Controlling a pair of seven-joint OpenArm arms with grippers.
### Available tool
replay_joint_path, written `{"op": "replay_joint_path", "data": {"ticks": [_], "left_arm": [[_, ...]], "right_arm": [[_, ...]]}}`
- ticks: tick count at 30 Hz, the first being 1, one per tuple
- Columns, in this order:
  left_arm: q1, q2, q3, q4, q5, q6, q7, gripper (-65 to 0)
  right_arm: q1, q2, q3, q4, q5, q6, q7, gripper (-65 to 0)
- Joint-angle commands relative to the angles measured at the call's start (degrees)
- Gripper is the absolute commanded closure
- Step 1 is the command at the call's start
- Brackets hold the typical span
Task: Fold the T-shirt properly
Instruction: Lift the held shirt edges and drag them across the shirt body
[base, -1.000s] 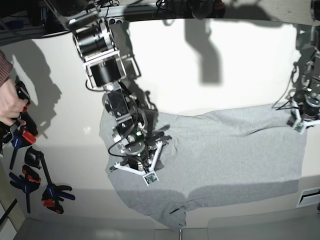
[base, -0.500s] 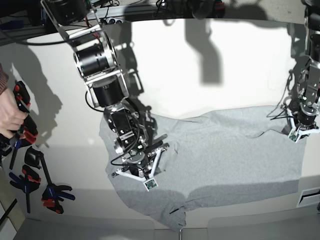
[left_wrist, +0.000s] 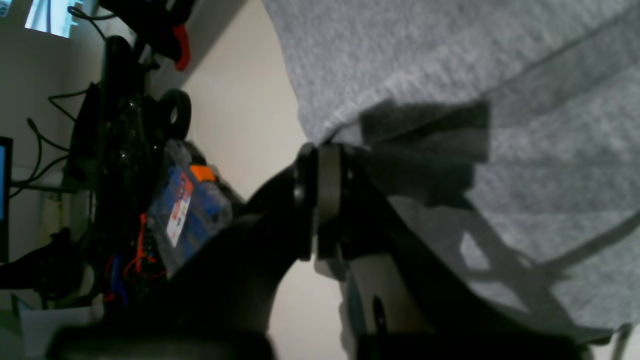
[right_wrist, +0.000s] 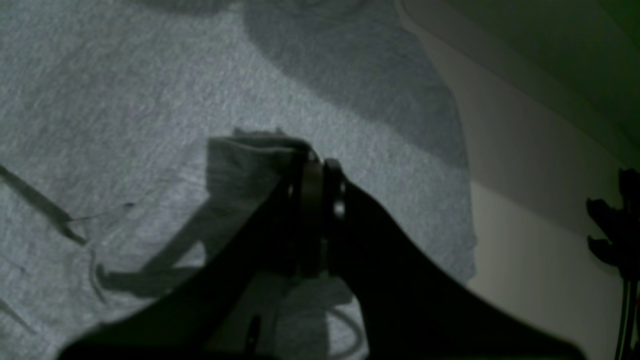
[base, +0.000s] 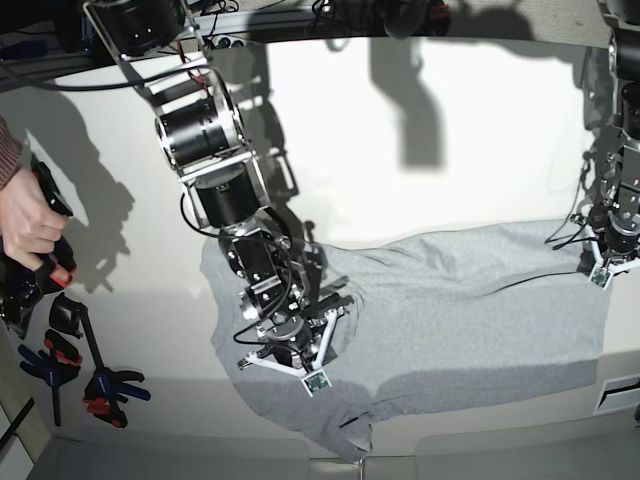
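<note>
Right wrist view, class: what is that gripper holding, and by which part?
The right gripper is shut on the T-shirt, pinching a small raised fold of fabric away from its edge.

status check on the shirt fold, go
Left gripper and right gripper each shut on T-shirt fabric. T-shirt being folded over toward the middle. Clamps off to side, nothing blocking.

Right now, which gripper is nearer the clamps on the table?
Right. The right gripper pinches the shirt near that end, close to the clamps; the left gripper grips the shirt's far edge, across the table.
</note>
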Motion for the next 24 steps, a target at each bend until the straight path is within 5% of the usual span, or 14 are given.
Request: {"op": "replay_joint_path", "data": {"ticks": [1,5,8,10,16,18,24], "left_arm": [[-1.4,-1.3,-0.6,0.7,-0.1,1.2,-1.3,0.0],[-1.4,-1.3,-0.6,0.7,-0.1,1.3,-1.3,0.0],[-1.5,-1.5,-0.6,0.7,-0.1,1.4,-1.3,-16.6],[-1.6,-1.5,-0.6,0.7,-0.1,2.4,-1.3,-20.9],[-3.2,-1.4,-0.6,0.8,-0.8,2.6,0.9,-20.9],[-4.0,-1.6,-0.6,1.4,-5.6,2.7,5.4,-20.9],[-2.8,-1.7,-0.6,5.5,-25.6,2.6,12.3,-20.9]], "right_arm": [[2.5,-0.3,0.2,1.0,-0.2,-0.3,2.3,0.0],[2.5,-0.3,0.3,1.0,-0.2,-0.3,5.9,-1.0],[2.5,-0.5,0.2,1.0,-0.2,-0.4,6.5,-22.2],[2.5,-0.5,0.2,1.0,-0.2,-0.4,7.5,-27.4],[2.7,-0.5,0.3,1.0,1.0,-0.3,3.3,-27.4],[2.7,-0.4,0.3,1.1,3.9,-0.3,-1.4,-27.4],[-0.2,1.9,0.3,1.1,9.3,0.3,-2.7,-27.3]]}}
